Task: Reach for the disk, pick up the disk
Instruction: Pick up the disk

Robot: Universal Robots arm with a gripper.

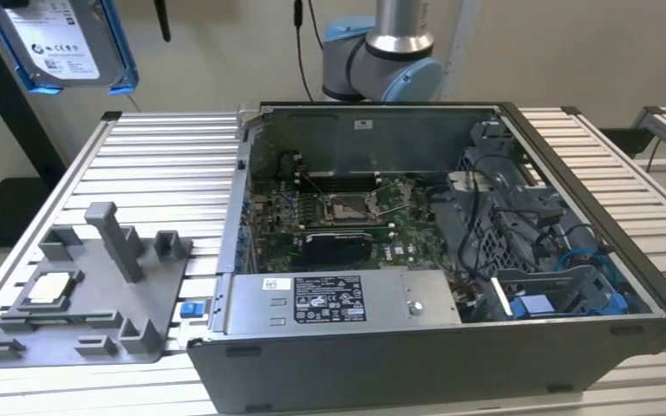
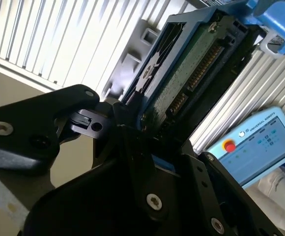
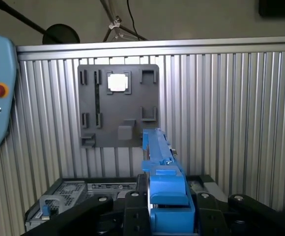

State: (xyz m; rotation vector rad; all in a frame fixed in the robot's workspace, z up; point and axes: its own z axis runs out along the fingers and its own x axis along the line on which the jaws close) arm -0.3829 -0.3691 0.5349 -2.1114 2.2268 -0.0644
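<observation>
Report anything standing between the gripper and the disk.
Nothing visible does. In the first wrist view the gripper is shut on the disk; in the exterior view the disk hangs in the air, off the slatted table.

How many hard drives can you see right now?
1: the disk, gripped in the pincer, held aloft at the exterior view's upper left. The computer case may hide more.

Even diffuse light, 3 views. Computer case (image 1: 368, 139) interior shadowed; slatted table (image 2: 49, 34) glares pale; disk (image 2: 182, 78) underside dim.
</observation>
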